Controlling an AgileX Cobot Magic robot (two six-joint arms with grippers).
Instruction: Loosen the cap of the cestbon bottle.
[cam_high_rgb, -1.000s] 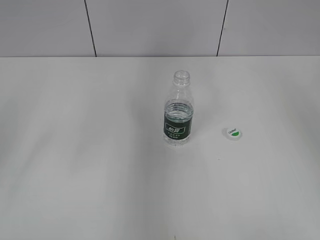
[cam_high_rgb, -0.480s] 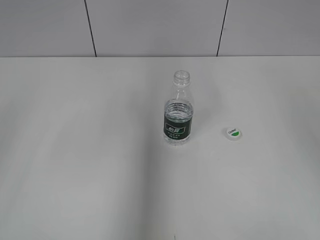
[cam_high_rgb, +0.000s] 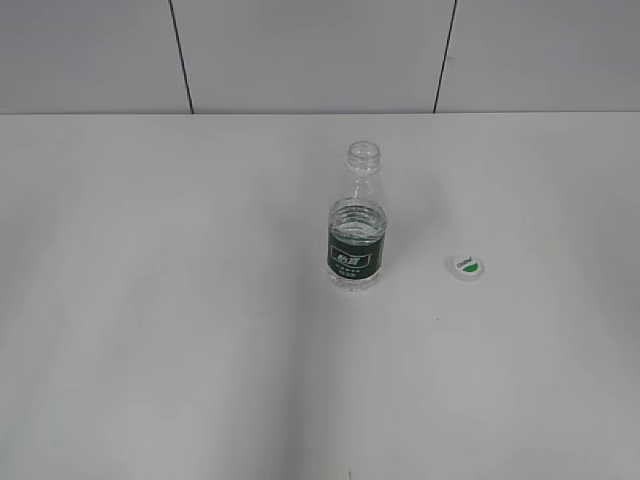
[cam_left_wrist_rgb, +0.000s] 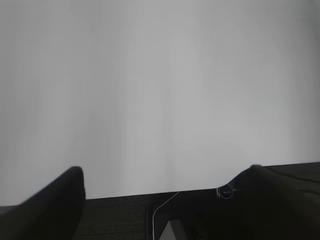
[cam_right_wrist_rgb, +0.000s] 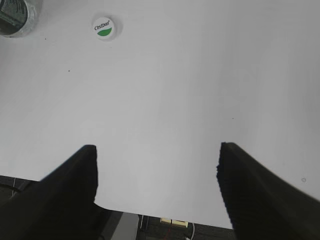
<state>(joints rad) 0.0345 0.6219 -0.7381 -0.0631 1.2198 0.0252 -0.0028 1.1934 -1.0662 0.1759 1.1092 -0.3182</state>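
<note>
The cestbon bottle (cam_high_rgb: 357, 228) stands upright near the table's middle, its neck open with no cap on it. Its base shows at the top left of the right wrist view (cam_right_wrist_rgb: 15, 17). The cap (cam_high_rgb: 467, 266) lies on the table to the bottle's right, green and white top up; it also shows in the right wrist view (cam_right_wrist_rgb: 104, 27). My left gripper (cam_left_wrist_rgb: 165, 172) is open and empty over the table's near edge. My right gripper (cam_right_wrist_rgb: 156, 150) is open and empty, well short of the cap. Neither gripper shows in the exterior view.
The white table (cam_high_rgb: 180, 300) runs back to a grey panelled wall (cam_high_rgb: 300, 50). In both wrist views the table's near edge lies just under the fingers, with dark floor and cables below.
</note>
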